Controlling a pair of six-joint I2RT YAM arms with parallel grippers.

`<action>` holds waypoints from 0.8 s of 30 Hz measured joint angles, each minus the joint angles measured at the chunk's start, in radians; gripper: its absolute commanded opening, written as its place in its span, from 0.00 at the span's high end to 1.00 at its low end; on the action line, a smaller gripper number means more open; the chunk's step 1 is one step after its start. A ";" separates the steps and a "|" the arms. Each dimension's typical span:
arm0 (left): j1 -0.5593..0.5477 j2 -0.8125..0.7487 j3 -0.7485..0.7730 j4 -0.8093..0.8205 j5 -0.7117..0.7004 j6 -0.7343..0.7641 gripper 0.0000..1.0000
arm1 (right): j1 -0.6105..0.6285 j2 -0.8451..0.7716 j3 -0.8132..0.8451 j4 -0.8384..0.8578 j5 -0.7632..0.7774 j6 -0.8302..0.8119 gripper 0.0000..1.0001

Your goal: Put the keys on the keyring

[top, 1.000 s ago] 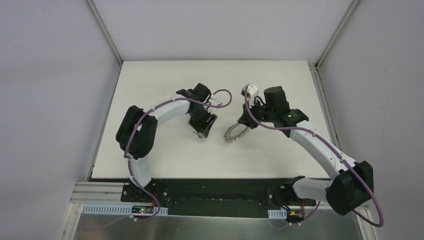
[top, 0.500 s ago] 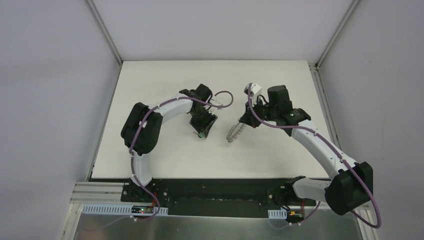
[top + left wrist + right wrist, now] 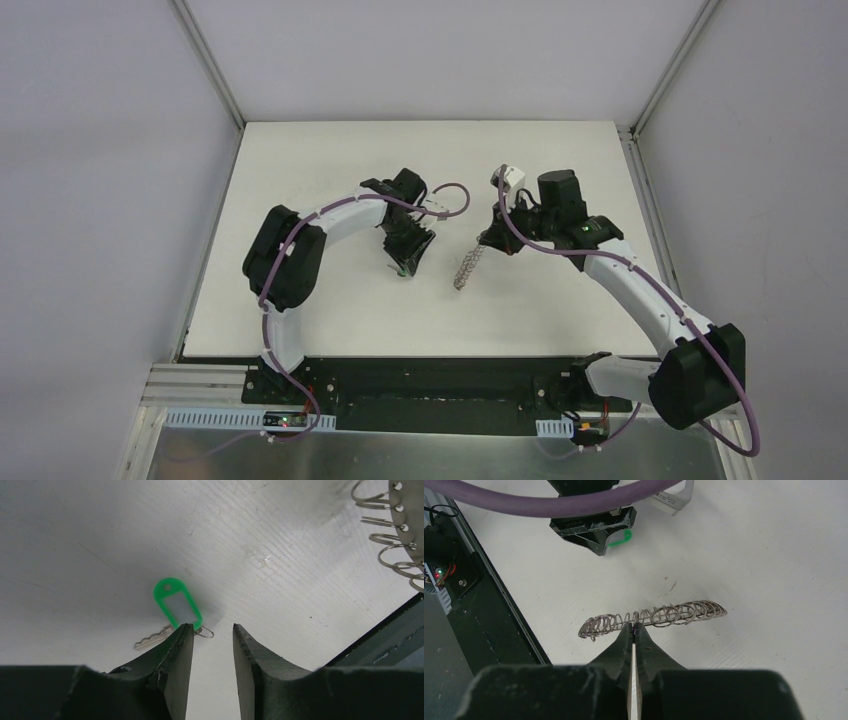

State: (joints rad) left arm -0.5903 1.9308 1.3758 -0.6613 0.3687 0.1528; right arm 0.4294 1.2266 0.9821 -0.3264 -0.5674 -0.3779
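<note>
Keyring (image 3: 654,616) has tipped edge-on in the right gripper (image 3: 634,627); left gripper (image 3: 212,628) narrowed.

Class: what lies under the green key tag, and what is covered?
Only white table shows under the green tag. The silver key has its head end covered by the left claw.

Top view: hangs high above and behind the two white-and-black arms (image 3: 340,212), looks steeply down, takes in the whole white rectangular table (image 3: 300,300) from afar. Left wrist view: sits just behind the left hand (image 3: 211,627), faces forward and down, very near the table; catches the tiny silver key on a green plastic tag (image 3: 177,602) and, top right, the flat grey metal keyring fringed with wire loops (image 3: 412,515). Right wrist view: sits behind the right hand (image 3: 634,626), faces left across the table, close; shows the same keyring edge-on, the left hand beyond.
</note>
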 measured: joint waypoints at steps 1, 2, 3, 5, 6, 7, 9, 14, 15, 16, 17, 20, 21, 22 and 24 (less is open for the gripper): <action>0.000 0.000 0.002 -0.002 0.002 0.002 0.66 | -0.002 0.001 0.000 0.000 -0.003 0.000 1.00; 0.000 0.000 0.005 -0.002 0.006 0.004 0.66 | -0.003 0.002 0.000 0.000 -0.004 0.000 1.00; 0.000 0.000 0.006 -0.003 0.010 0.006 0.66 | -0.005 0.003 0.000 0.000 -0.006 0.001 1.00; 0.000 0.000 0.008 -0.003 0.015 0.013 0.66 | -0.008 0.006 0.000 -0.001 -0.011 0.001 1.00; 0.000 0.000 0.008 -0.003 0.015 0.015 0.66 | -0.008 0.007 0.000 -0.001 -0.014 0.001 1.00; 0.000 0.000 0.008 -0.005 0.014 0.016 0.66 | -0.009 0.009 0.000 -0.002 -0.017 0.001 1.00; 0.000 0.000 0.008 -0.007 0.012 0.017 0.66 | -0.010 0.011 0.000 -0.003 -0.018 0.002 1.00; -0.005 0.000 0.008 -0.007 -0.022 0.015 0.67 | -0.014 0.012 0.000 -0.005 -0.024 0.003 1.00; -0.009 0.000 0.008 -0.008 -0.032 0.014 0.67 | -0.014 0.013 0.000 -0.005 -0.024 0.003 1.00; -0.013 0.000 0.008 -0.008 -0.039 0.013 0.67 | -0.014 0.013 0.000 -0.006 -0.024 0.003 1.00; -0.018 0.000 0.008 -0.009 -0.043 0.011 0.66 | -0.014 0.014 0.000 -0.007 -0.025 0.004 1.00; -0.037 0.000 0.010 -0.013 -0.070 0.002 0.65 | -0.014 0.017 0.000 -0.007 -0.025 0.004 1.00; -0.043 0.000 0.011 -0.015 -0.083 -0.004 0.66 | -0.014 0.018 0.000 -0.007 -0.025 0.004 1.00; -0.052 0.000 0.014 -0.018 -0.095 -0.011 0.66 | -0.014 0.018 0.000 -0.007 -0.025 0.004 1.00; -0.066 0.002 0.020 -0.023 -0.114 -0.019 0.66 | -0.014 0.018 0.000 -0.007 -0.026 0.004 1.00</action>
State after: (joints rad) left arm -0.6563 1.9324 1.3960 -0.6838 0.2543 0.1333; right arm 0.4149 1.2449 0.9821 -0.3336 -0.5934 -0.3740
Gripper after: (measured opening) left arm 0.345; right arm 0.009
